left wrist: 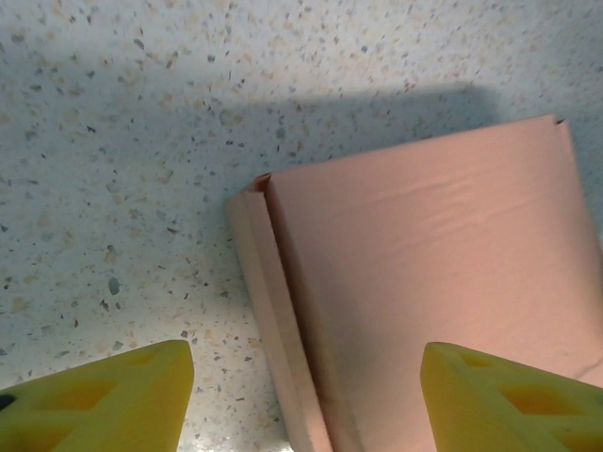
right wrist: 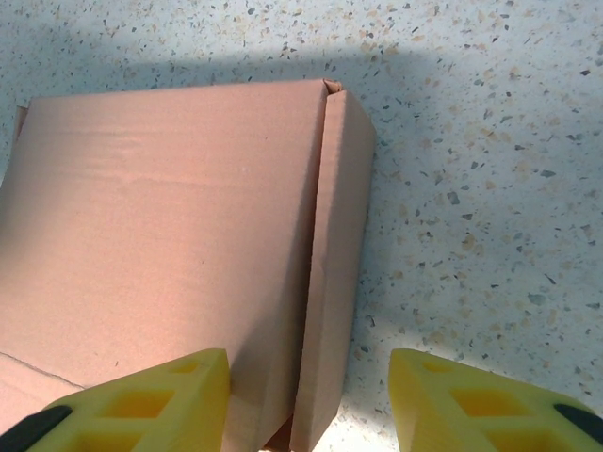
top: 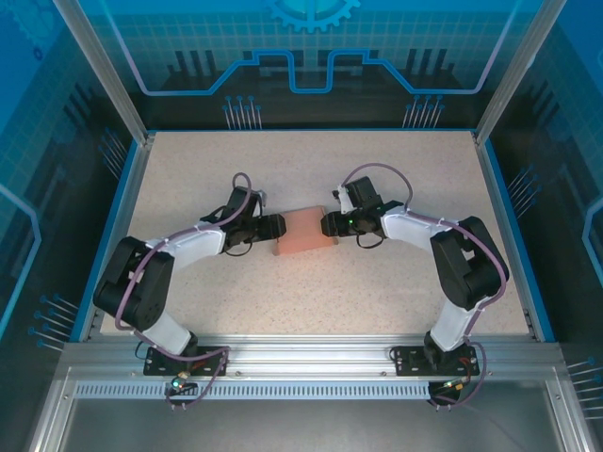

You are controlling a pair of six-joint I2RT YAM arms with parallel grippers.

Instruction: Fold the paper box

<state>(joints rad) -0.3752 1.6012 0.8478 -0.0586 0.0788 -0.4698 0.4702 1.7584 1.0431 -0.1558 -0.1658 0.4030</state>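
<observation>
We are counting one paper box (top: 304,231), and it is lying in the middle of the table (top: 377,301), right between the two grippers. We are counting two robot arms: the left arm (top: 179,250) is reaching in from the left, and the right arm (top: 424,231) is reaching in from the right.

The box is looking like thin orange-pink card. It is flat and has four straight sides, with a smooth top and sharp folded edges. A narrow side wall is showing along its left edge and another along its right edge. The table is pale and stony, with lots of tiny dark specks.

The left gripper (top: 276,226) is sitting just beside the left end of the box. Its two yellow fingers (left wrist: 104,395) are blocky, with hollow shapes in them. They are standing spread apart, one over the table and one over the box top.

The right gripper (top: 327,224) is sitting just beside the right end. Its two yellow fingers (right wrist: 471,395) are spread apart too, with the box's right wall between them. We cannot tell if any finger is touching the card.
</observation>
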